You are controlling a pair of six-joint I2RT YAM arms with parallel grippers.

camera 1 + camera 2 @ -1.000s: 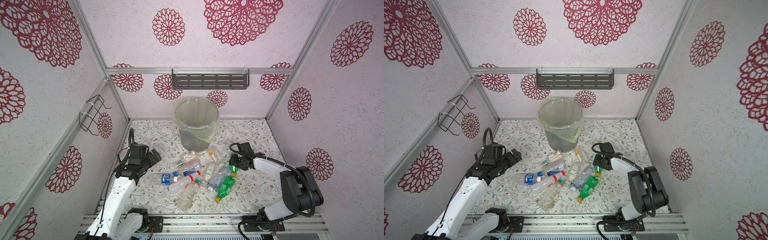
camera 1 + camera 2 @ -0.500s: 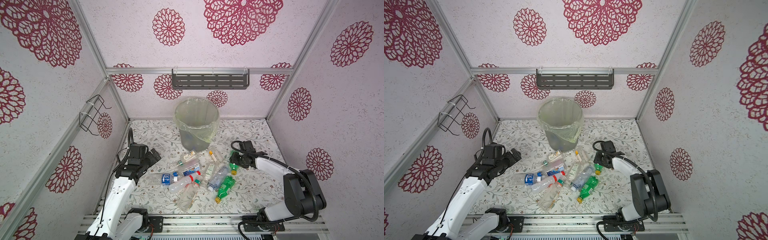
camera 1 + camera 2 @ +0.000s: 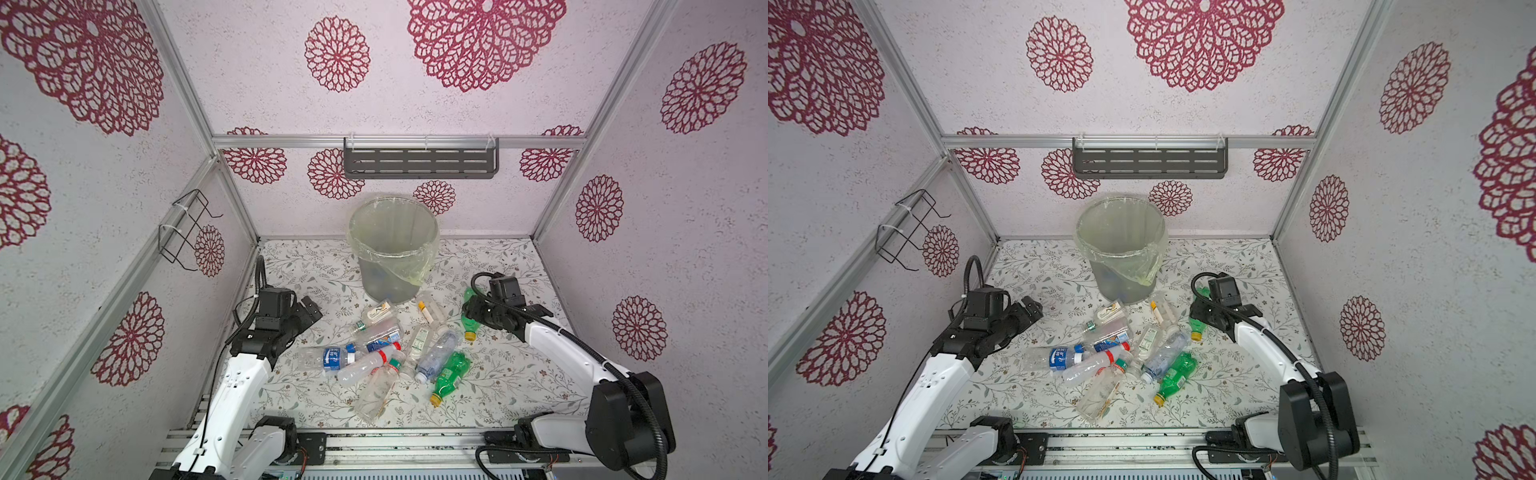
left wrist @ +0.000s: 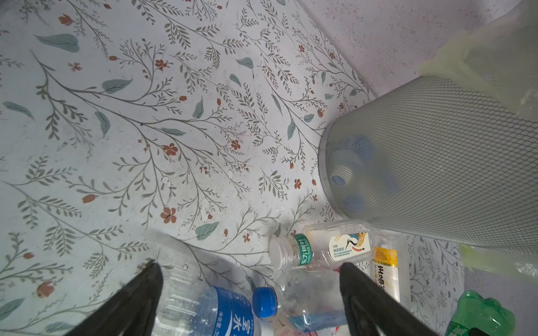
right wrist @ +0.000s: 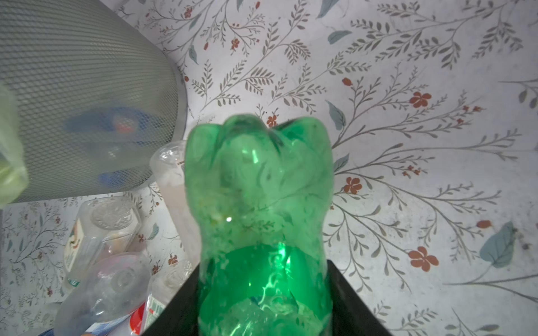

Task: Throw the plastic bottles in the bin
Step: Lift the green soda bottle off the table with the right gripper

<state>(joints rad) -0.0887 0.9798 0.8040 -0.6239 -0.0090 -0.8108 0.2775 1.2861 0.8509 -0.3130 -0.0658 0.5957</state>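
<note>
Your right claw [image 3: 473, 312] — mid-right in a top view — holds a green bottle [image 5: 259, 180]; your left claw [image 4: 250, 266] is wide open.

Bottles [image 3: 332, 358] crowd the front of the bin [image 3: 386, 282]; open floor [image 3: 316, 270] flanks it.

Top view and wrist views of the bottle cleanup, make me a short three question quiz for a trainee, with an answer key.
1. True or false: the left pincer is holding a bottle.
2. What does the right pincer grip? A, a clear bottle; B, a green bottle; C, a blue-capped bottle.
3. Besides that one, how many green bottles lie on the table?
Key: 1 false, it is open and empty. 2 B. 3 one, the loose green bottle.
</note>
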